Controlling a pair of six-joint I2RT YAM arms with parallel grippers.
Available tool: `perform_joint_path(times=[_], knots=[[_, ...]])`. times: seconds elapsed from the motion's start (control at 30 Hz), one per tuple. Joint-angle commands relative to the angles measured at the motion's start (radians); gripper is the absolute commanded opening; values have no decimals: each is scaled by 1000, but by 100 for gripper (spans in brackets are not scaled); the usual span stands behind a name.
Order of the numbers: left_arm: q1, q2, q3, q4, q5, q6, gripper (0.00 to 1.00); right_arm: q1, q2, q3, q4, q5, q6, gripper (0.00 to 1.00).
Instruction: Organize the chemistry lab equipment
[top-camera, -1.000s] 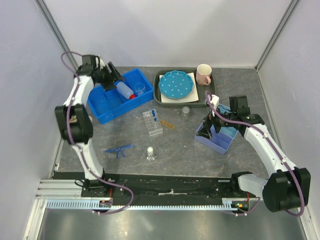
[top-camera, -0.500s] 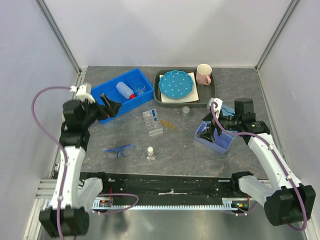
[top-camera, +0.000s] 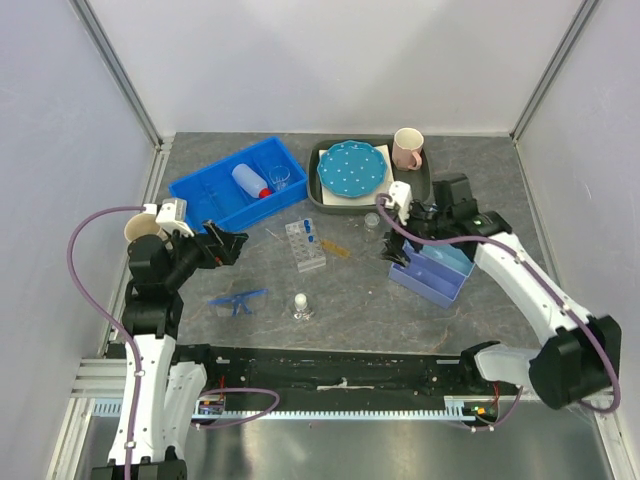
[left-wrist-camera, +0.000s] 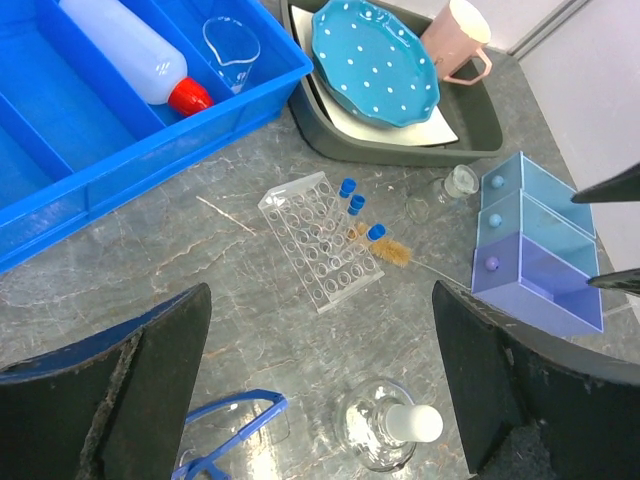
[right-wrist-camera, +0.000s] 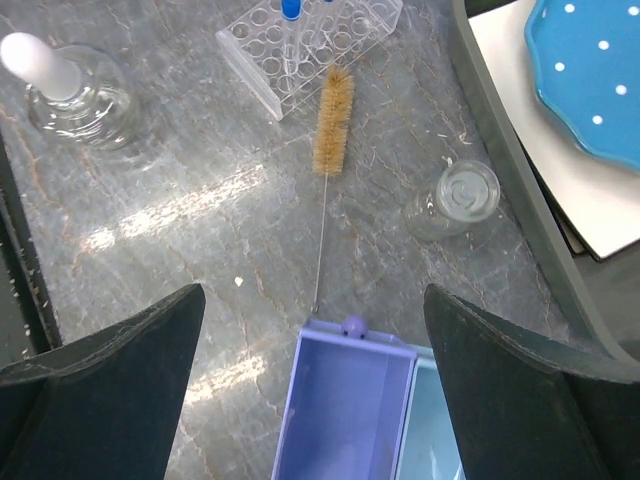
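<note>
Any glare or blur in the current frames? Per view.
Top external: even light, soft shadows, no blur. Left wrist: sharp, no strong glare. Right wrist: bright glare streaks on the grey marbled tabletop beside the wire-handled bristle brush; clear glass flask with white stopper is sharp.

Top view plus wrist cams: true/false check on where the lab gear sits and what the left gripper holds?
1. The white squeeze bottle with red nozzle lies in the blue divided bin. True.
2. The blue safety glasses are in that bin. False: they lie on the grey table.
3. The left gripper holds the clear test-tube rack with blue-capped tubes. False: it is open and empty, and the rack stands on the table.
4. The bristle brush lies between the rack and the purple drawer box. True.
5. The pink mug stands outside the dark tray. False: it is on the tray.
</note>
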Motion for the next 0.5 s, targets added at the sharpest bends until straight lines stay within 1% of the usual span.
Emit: perform_joint_path(times=[0.0, 0.13, 0.23, 0.47], knots=[[0, -3, 4, -23, 39, 51, 97, 86, 101, 102, 47, 202, 66, 98], [0, -21, -9, -38, 51, 47, 96, 88, 186, 151, 39, 239, 90, 98], [0, -23, -22, -34, 68, 34, 96, 88, 214, 159, 38, 263, 104, 98], [-1, 11, -22, -34, 100, 33, 94, 88, 218, 142, 38, 276, 89, 98]])
